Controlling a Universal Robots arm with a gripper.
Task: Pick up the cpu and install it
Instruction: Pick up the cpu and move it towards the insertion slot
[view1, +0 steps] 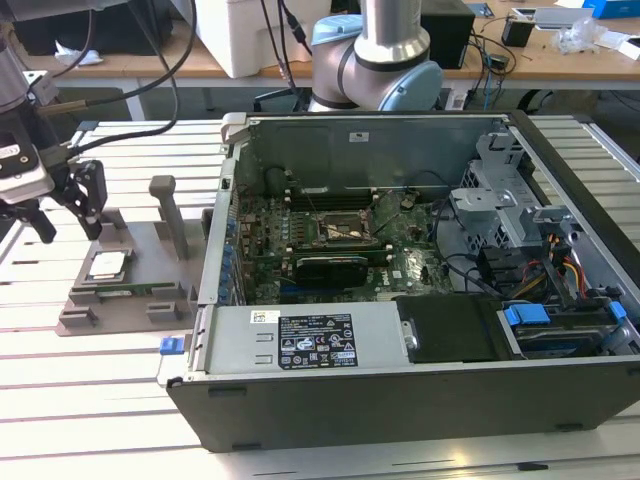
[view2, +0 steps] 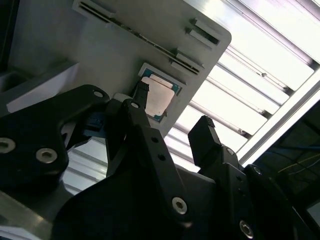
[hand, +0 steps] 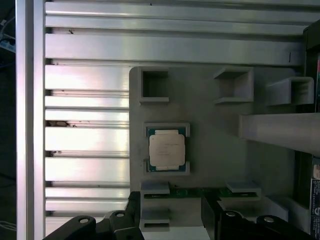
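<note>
Gripper (view1: 68, 215) is hovering at the exterior view's left, jaws standing wide apart and gripping nothing. Cpu (hand: 167, 148) is lying flat in a square recess of the grey holder (view1: 145, 248), under the gripper, left of the open computer case (view1: 420, 400).

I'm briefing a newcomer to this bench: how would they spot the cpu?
Find the open computer case; to the exterior view's left of it a grey holder plate lies on the slatted table. The cpu lies flat in a square recess of that plate. It is a small square chip with a silvery top, unlike the long green memory stick beside it.
</note>
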